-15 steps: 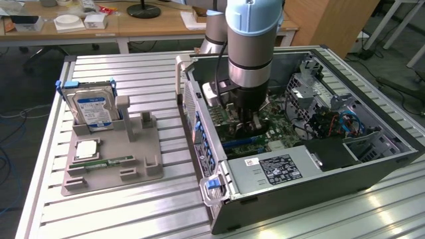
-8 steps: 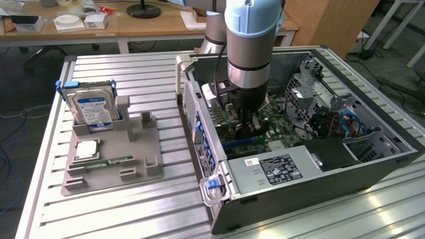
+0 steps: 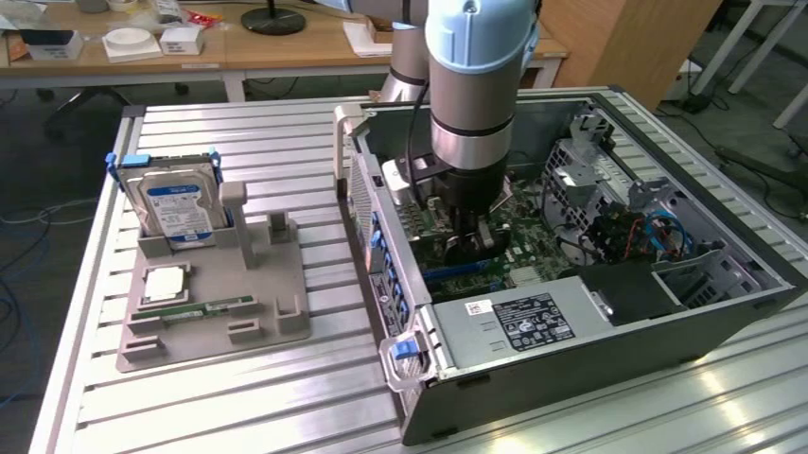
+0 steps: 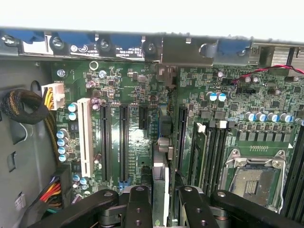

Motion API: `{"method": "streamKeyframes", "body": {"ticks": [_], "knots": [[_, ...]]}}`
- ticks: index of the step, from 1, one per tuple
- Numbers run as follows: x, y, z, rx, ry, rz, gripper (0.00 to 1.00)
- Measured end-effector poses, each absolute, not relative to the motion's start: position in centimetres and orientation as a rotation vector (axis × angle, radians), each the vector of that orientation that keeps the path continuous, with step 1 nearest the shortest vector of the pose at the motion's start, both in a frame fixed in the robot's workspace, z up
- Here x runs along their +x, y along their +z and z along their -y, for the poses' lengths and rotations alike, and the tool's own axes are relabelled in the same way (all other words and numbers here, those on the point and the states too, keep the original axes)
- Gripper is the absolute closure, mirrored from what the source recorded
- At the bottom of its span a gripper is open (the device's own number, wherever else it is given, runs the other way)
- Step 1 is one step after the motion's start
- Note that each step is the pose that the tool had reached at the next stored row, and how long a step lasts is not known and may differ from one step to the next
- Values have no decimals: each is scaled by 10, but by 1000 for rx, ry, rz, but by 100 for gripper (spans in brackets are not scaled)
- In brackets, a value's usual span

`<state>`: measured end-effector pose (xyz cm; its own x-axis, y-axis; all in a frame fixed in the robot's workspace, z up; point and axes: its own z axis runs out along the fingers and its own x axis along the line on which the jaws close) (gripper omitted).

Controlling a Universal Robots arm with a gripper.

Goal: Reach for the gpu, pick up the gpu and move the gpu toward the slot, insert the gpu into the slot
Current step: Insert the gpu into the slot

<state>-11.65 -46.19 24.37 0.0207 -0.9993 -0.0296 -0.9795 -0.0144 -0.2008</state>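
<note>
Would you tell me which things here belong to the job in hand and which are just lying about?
In the job: gpu, gripper shut on it, expansion slots, motherboard.
Lying about: hard drive, processor chip, memory stick, grey holder.

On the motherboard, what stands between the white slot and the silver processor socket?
In the wrist view: long black card slots, one short black slot, then the memory slots.

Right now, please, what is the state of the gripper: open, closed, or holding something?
Gripper: closed on the gpu, held edge-on above the green motherboard inside the computer case.
</note>
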Motion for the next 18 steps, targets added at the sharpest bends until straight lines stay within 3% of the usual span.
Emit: {"method": "streamKeyframes", "body": {"ticks": [18], "knots": [[-118, 238, 462, -2119, -178, -2082, 73]]}}
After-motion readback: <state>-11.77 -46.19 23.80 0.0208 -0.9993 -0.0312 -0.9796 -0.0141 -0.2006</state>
